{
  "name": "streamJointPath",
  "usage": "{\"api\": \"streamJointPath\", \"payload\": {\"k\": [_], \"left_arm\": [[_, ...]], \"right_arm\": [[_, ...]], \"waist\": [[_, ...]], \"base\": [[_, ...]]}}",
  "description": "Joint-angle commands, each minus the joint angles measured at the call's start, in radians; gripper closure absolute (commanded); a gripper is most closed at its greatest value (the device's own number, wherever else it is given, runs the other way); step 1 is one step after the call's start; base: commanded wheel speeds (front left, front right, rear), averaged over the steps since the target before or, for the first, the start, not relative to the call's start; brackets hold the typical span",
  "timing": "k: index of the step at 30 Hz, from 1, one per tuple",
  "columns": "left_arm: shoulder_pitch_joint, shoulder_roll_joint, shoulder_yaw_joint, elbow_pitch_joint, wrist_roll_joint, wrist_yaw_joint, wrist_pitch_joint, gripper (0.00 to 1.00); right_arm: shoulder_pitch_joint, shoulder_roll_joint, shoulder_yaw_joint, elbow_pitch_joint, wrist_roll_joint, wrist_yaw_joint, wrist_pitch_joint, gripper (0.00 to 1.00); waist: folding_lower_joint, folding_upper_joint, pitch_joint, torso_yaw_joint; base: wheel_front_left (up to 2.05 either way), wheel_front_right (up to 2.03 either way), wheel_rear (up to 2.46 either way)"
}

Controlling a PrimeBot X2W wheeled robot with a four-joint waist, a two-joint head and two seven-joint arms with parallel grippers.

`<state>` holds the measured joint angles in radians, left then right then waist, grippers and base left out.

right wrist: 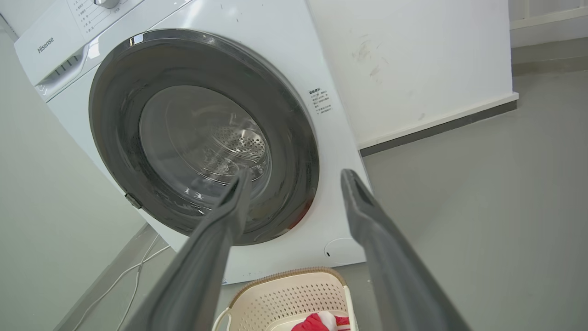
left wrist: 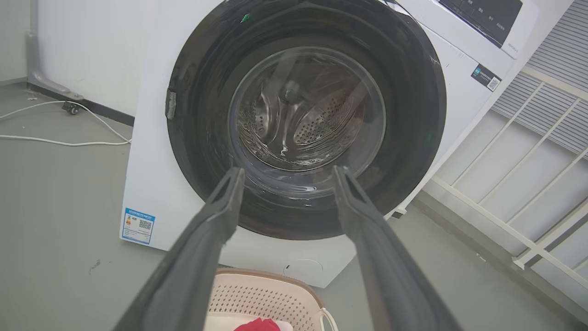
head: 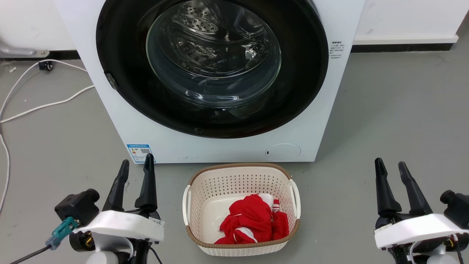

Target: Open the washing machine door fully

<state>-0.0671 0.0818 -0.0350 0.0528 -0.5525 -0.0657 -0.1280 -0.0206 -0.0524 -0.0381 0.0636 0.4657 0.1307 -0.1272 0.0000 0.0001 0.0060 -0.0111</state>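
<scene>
Large round glossy black door (head: 300, 73) with its clear glass window sits shut, flush in the big white front-loading washing machine (head: 121, 124). Left gripper (head: 137, 159) and right gripper (head: 390, 162) hang low, fingers spread, holding nothing, well apart from the door. Cream perforated plastic basket (head: 242, 171) stands just before the machine, so bring your arm in above it. Small grey tab (head: 111, 81) on the door's left rim could be a hinge or a catch; can't tell. Hook the free edge and pull along the hinge's arc, not straight back.

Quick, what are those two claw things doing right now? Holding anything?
Left gripper: jaws open, holding nothing.
Right gripper: jaws open, holding nothing.
</scene>
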Motion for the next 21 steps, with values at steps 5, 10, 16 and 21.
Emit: {"api": "streamJointPath", "payload": {"k": [5, 10, 16, 21], "left_arm": [[-0.002, 0.016, -0.019, -0.012, 0.076, 0.017, -0.022, 0.00], [0.003, 0.024, -0.033, -0.014, 0.127, 0.029, -0.035, 0.00], [0.003, 0.032, -0.046, -0.016, 0.189, 0.046, -0.049, 0.00], [0.003, 0.040, -0.060, -0.020, 0.246, 0.062, -0.063, 0.00]], "right_arm": [[-0.001, 0.002, 0.008, -0.018, -0.073, 0.000, -0.018, 0.00], [0.004, 0.002, 0.010, -0.022, -0.117, 0.000, -0.024, 0.00], [0.006, 0.002, 0.014, -0.028, -0.178, 0.000, -0.025, 0.00], [0.011, 0.003, 0.020, -0.036, -0.235, 0.000, -0.023, 0.00]], "waist": [[0.0000, -0.0001, 0.001, -0.001], [0.0000, -0.0001, 0.001, -0.002], [0.0000, -0.0001, 0.002, -0.004], [0.0000, -0.0001, 0.004, -0.005]], "base": [[0.00, 0.00, 0.00], [0.00, 0.00, 0.00], [0.00, 0.00, 0.00], [0.00, 0.00, 0.00]]}}
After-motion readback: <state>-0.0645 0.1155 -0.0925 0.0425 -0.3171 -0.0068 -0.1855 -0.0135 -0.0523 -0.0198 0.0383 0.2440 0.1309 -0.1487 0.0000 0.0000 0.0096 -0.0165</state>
